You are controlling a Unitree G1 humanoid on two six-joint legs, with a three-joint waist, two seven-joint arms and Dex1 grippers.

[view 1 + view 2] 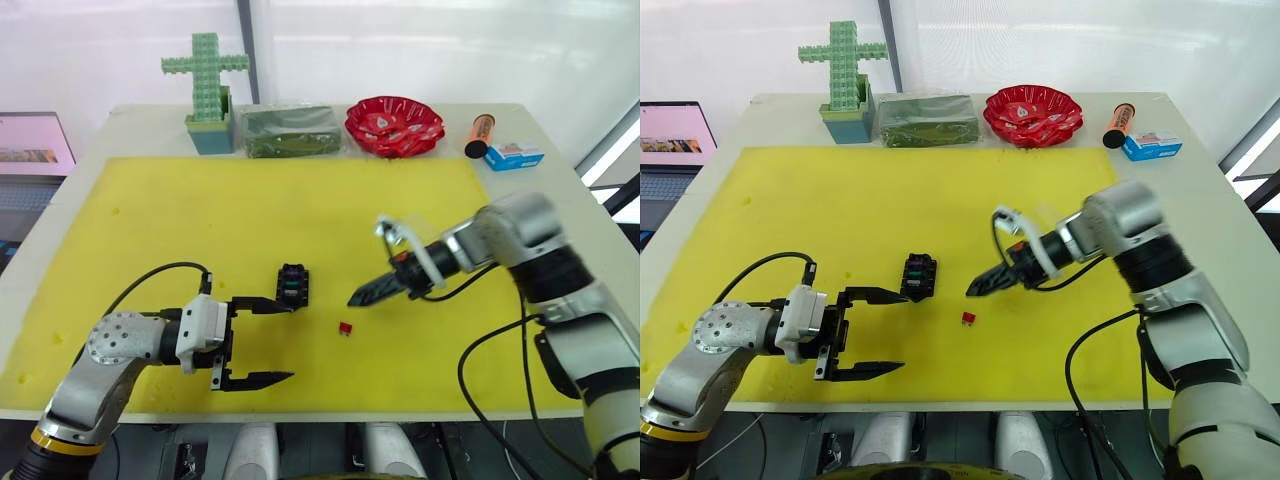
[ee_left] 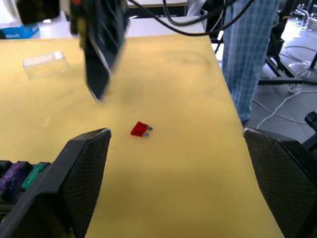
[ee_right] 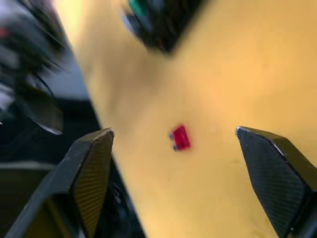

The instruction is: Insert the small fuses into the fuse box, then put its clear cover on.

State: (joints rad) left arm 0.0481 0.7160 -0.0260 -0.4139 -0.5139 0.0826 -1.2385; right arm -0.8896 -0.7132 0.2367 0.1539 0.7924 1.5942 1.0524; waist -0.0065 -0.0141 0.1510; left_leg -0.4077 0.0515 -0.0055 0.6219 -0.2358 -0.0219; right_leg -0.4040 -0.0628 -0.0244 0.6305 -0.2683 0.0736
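Red fuse (image 1: 345, 328) lies flat on the yellow mat, between my open right end effector (image 1: 365, 295) just above it and my open left end effector (image 1: 262, 340); right is nearer.

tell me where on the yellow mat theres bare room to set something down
The yellow mat is bare, except for the clear cover, along its far half, in front of the green box and red bowl, and at its far-left side. It is crowded near the front middle: the fuse box, red fuse, left gripper and right gripper cluster there.
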